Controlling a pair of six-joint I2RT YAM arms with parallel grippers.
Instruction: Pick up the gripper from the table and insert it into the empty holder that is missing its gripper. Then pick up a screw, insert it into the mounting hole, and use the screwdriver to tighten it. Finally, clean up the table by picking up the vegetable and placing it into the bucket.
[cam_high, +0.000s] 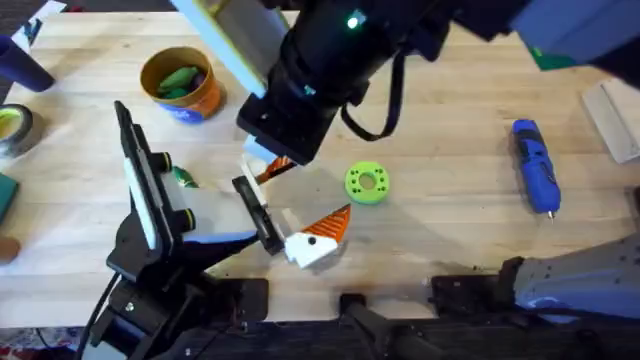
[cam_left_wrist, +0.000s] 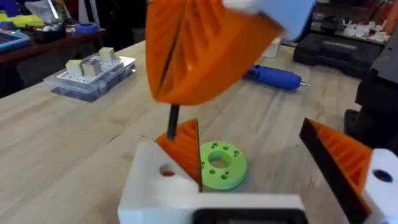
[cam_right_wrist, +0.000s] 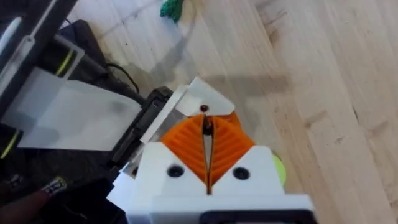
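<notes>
My left gripper (cam_left_wrist: 249, 134) is itself the holder (cam_high: 258, 218), a black bar on a white-grey body, and it stands open. One end carries a white-and-orange finger (cam_high: 320, 238). At the other end sits the second finger, its mounting hole showing red. My right gripper (cam_right_wrist: 208, 134) hovers just above that hole (cam_right_wrist: 203, 109), shut on a thin black screw (cam_left_wrist: 173, 121). The blue screwdriver (cam_high: 535, 165) lies at the right. A dark-green vegetable (cam_high: 185, 178) rests beside the left arm. The orange bucket (cam_high: 205, 100) stands at the back left with green pieces inside.
A lime-green disc (cam_high: 366, 184) lies just beyond the fingers. A grey tape roll (cam_high: 12, 128) sits at the left edge. A clear parts box (cam_left_wrist: 93, 74) stands farther back. Bare wood stretches between the disc and the screwdriver.
</notes>
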